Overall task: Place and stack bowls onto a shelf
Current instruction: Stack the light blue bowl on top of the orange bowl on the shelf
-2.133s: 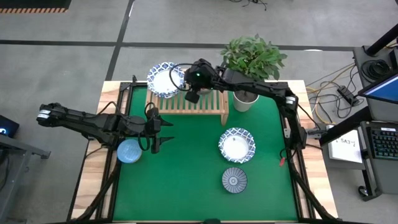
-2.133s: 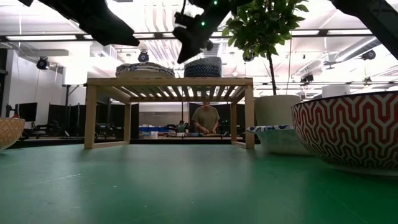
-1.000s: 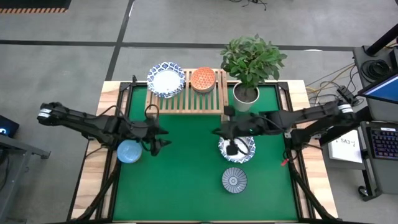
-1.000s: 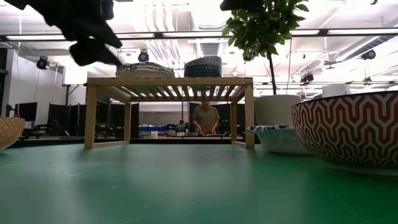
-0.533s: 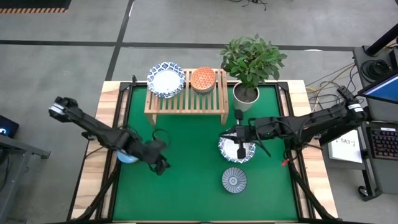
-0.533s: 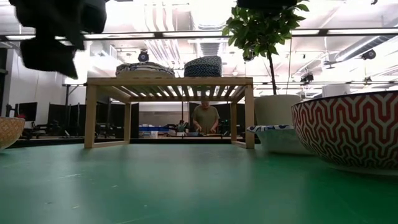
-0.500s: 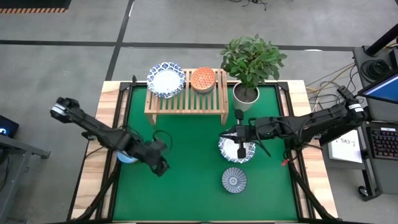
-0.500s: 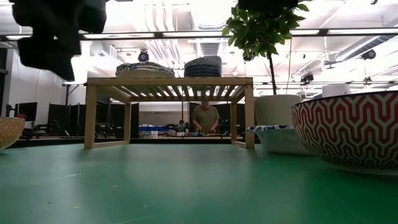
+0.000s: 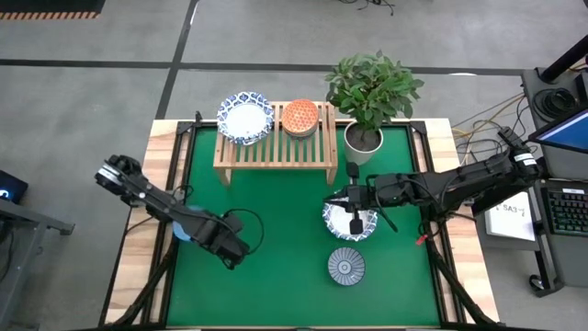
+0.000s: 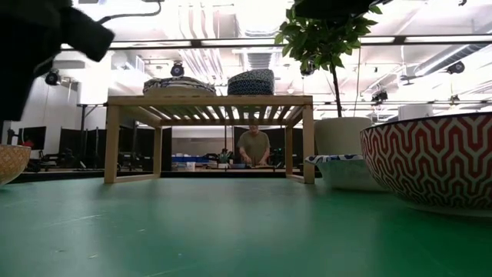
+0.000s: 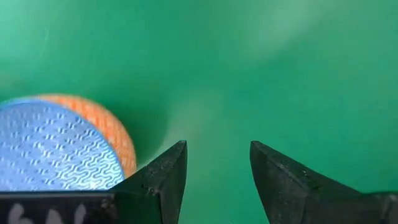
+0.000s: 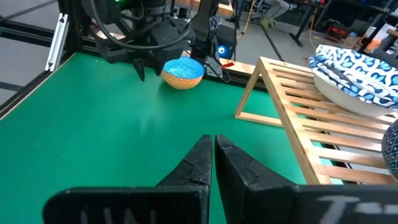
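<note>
My left gripper (image 9: 235, 257) is open over bare green mat, on the near-right side of the light-blue bowl (image 9: 182, 227), whose orange outside shows in the left wrist view (image 11: 62, 149). My right gripper (image 9: 355, 223) is shut and is above the wide white bowl with a blue rim (image 9: 349, 216); the low view shows that arm high up, clear of it. A grey-blue patterned bowl (image 9: 346, 267) rests on the mat nearer the near edge. The wooden shelf (image 9: 274, 152) carries a white blue-rimmed bowl (image 9: 245, 117) and an orange-red bowl (image 9: 299, 117).
A white pot with a green plant (image 9: 365, 138) stands at the shelf's right end. Black frame rails run along the table's sides (image 9: 432, 239). Open mat lies between the two arms and in front of the shelf. A person stands far behind the shelf (image 10: 254, 146).
My left gripper has swung from beside the light-blue bowl toward the table's near edge and now sits lower over the mat, open as before. My right gripper has moved from over the shelf toward the near edge, to above the white bowl. No bowl has moved.
</note>
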`<control>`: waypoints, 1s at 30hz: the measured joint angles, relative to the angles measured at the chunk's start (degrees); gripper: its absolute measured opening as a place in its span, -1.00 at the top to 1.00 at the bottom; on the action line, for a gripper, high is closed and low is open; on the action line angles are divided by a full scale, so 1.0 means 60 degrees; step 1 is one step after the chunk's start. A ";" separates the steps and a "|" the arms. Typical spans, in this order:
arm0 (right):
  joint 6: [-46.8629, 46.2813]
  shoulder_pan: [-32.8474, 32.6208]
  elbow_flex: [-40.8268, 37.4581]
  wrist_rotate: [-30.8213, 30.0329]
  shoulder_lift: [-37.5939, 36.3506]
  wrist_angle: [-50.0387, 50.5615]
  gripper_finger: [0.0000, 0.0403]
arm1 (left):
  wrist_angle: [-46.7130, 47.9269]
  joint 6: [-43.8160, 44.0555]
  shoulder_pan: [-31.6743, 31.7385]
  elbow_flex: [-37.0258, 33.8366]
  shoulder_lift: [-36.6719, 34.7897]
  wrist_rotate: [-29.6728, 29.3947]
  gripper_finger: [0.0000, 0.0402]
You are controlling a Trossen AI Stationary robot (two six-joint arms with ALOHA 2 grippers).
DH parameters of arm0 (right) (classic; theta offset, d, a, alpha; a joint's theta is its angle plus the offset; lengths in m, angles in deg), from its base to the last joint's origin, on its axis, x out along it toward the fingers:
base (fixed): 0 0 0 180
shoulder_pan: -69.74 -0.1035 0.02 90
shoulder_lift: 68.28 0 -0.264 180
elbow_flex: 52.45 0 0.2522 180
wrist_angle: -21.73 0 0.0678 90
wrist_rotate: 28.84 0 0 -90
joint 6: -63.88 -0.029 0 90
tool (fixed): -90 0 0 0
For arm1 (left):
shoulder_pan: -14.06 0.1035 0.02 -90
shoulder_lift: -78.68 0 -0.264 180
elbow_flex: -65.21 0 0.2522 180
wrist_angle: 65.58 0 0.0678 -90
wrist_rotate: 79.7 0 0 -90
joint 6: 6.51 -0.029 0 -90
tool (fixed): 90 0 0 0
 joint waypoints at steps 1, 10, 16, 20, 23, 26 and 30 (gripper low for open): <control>-0.0003 0.0000 -0.0008 0.0004 0.0000 0.0000 0.96 | -0.0064 0.0213 -0.0098 -0.0155 -0.0077 0.0032 0.22; -0.0018 0.0000 -0.0015 0.0004 0.0000 -0.0001 0.96 | -0.0805 0.3656 -0.1295 -0.1618 -0.1335 -0.0026 0.13; -0.0018 0.0000 -0.0015 0.0002 0.0000 -0.0012 0.96 | -0.1613 0.4711 -0.1732 -0.2496 -0.1611 -0.0194 0.04; -0.0118 0.0000 -0.0015 0.0000 0.0000 -0.0043 0.95 | -0.1491 0.4792 -0.1738 -0.2647 -0.1586 -0.0339 0.03; -0.0235 0.0000 -0.0015 -0.0009 0.0000 -0.0055 0.95 | -0.1431 0.4709 -0.1738 -0.2457 -0.1597 -0.0368 0.03; -0.0269 0.0004 -0.0015 -0.0011 0.0000 -0.0073 0.95 | -0.1196 0.4338 -0.1738 -0.2003 -0.1592 -0.0434 0.03; -0.0269 0.0004 -0.0015 -0.0011 0.0000 -0.0086 0.95 | -0.0261 0.4213 -0.1738 -0.1751 -0.1595 -0.0524 0.06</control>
